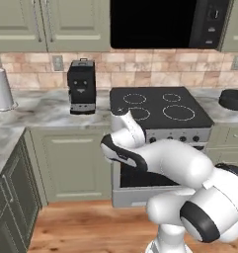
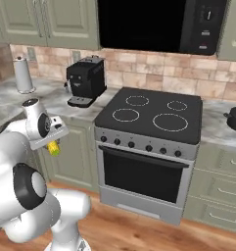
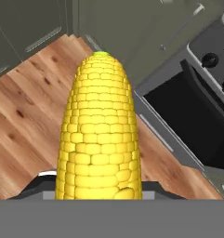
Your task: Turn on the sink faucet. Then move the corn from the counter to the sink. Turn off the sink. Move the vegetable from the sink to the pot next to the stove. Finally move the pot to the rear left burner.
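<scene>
A simulated kitchen with pale green cabinets, a marble-patterned tabletop (image 2: 7, 100) and a wood floor (image 3: 25, 116). The white robot arm is folded in front of the cabinets, and its gripper (image 2: 53, 145) hangs in the air with the jaws closed on the corn (image 3: 100, 135). In the hand view the yellow cob runs straight out from between the jaws, its small green tip farthest from them, and the wood floor lies beyond it. In the right base view the cob shows as a small yellow piece sticking out below the hand, in front of a lower cabinet door.

The corn is off the tabletop and held well above the floor, touching nothing but the jaws.

Off to one side of the jaws stands the stove (image 2: 151, 117), with a black top, four ringed burners, a row of knobs and a dark oven door. Its front corner and knobs also show at the edge of the hand view. Beyond the stove, well apart from the jaws, a dark pot (image 1: 233, 99) sits on the tabletop.

Behind the jaws on the tabletop stand a black coffee machine (image 2: 85, 78) and, further along, a paper towel roll (image 2: 23, 73). A black microwave (image 2: 158, 24) is mounted above the stove.
</scene>
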Robot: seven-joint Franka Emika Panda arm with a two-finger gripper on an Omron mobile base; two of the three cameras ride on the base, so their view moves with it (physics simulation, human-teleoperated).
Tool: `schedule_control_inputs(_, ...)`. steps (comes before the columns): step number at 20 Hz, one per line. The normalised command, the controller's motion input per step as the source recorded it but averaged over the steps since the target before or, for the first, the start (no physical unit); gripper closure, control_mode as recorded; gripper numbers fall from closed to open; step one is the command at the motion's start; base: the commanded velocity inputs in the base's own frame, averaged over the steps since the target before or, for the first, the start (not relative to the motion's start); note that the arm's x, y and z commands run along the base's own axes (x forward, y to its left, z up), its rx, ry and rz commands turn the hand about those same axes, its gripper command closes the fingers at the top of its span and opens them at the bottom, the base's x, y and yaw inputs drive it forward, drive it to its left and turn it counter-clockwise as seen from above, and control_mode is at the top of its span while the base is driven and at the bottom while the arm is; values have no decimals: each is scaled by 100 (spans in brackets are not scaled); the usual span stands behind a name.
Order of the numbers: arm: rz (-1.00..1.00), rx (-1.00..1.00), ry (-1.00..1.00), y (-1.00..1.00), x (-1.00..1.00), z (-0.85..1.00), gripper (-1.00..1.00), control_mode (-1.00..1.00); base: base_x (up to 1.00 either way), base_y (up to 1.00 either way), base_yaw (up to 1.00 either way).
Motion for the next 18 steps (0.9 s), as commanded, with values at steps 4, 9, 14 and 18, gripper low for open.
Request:
schedule_control_inputs(4,0,0,0,0,0,0,100,100,60,-80,-5)
schedule_control_inputs(9,0,0,0,0,0,0,100,100,66,-71,-7)
schedule_control_inputs(14,0,0,0,0,0,0,100,100,78,-49,-12)
schedule_control_inputs(18,0,0,0,0,0,0,100,100,75,-45,-14)
